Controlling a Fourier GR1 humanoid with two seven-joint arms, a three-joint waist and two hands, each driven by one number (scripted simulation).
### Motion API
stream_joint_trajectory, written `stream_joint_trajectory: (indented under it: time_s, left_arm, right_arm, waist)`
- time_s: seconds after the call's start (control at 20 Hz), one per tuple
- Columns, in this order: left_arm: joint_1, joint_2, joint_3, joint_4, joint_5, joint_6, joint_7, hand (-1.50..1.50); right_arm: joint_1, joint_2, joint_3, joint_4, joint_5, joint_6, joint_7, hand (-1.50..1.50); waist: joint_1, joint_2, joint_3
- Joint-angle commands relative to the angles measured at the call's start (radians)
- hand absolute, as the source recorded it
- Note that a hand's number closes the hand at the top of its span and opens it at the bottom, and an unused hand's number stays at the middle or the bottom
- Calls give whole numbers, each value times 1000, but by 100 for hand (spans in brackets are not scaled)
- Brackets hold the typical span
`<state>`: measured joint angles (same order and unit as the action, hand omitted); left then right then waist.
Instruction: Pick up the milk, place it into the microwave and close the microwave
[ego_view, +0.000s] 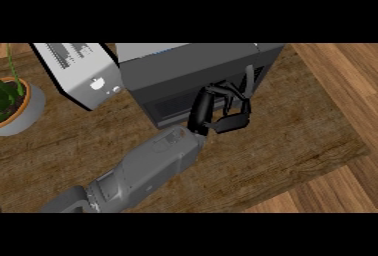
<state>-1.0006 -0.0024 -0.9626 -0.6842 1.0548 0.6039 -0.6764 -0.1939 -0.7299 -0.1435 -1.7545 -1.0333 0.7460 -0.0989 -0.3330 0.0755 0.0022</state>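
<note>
hand (221, 107) at microwave (192, 70) mouth, door (77, 72) closed, milk unseen

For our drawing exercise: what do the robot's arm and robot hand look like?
One arm shows: a grey forearm with blocky, panelled casing, ending in a black robot hand of slim, angular links. No cables or markings visible.

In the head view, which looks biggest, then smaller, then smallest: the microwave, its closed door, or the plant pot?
1. Microwave
2. Door
3. Plant pot, though the view's edge cuts it off, so its place is unsure.
</note>
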Motion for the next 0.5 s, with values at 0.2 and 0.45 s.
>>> stream_joint_trajectory:
  time_s: [0.2,0.45]
  left_arm:
    - [57,2,58,139,85,37,21,-150]
    - [65,2,42,145,108,19,10,-150]
  right_arm:
    - [45,-27,-34,-20,-33,-15,10,-150]
    - [73,-45,-45,-37,-45,-9,22,-150]
  waist:
    - [50,-3,-4]
    - [61,-4,-4]
